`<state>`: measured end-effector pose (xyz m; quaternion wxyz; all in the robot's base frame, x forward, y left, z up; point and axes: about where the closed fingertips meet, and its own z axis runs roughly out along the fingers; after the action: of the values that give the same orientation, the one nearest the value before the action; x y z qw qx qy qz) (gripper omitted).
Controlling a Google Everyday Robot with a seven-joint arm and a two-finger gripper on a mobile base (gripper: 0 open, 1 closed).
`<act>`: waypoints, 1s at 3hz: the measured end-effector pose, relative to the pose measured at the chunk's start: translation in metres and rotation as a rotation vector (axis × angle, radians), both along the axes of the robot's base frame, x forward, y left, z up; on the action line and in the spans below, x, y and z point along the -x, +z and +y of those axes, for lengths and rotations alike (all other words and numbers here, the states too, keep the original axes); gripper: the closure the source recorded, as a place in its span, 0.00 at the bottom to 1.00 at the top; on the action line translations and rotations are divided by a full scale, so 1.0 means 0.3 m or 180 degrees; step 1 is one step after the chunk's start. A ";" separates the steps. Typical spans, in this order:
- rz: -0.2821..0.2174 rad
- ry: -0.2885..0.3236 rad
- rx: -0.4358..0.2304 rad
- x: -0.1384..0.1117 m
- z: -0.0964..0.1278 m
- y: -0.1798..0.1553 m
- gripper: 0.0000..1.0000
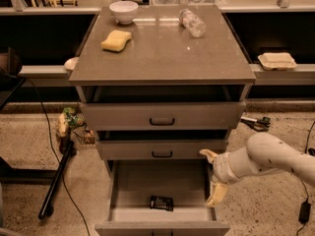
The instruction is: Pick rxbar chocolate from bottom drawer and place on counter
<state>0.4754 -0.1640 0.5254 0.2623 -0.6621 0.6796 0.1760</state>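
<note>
The rxbar chocolate (162,202) lies flat in its black wrapper on the grey floor of the open bottom drawer (125,181), near the drawer's front. My gripper (212,177) hangs at the end of the white arm over the drawer's right side, to the right of the bar and above it. Its pale fingers are spread, one up at the middle drawer's front, one down by the drawer's right wall. It holds nothing. The counter (162,53) is the glossy grey-brown top of the cabinet.
On the counter lie a yellow sponge (116,40), a white bowl (123,10) and a clear plastic bottle (192,22) on its side. The two upper drawers (162,116) stand slightly pulled out. A black pole (56,181) and cables lie on the floor at left.
</note>
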 end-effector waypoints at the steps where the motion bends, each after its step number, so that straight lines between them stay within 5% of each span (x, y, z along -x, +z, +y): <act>1: -0.0080 -0.0068 0.0011 -0.013 0.028 -0.105 0.00; 3: -0.0181 -0.0142 0.0007 -0.064 0.094 -0.296 0.00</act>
<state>0.4945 -0.1357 0.4365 0.2846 -0.6518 0.6867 0.1505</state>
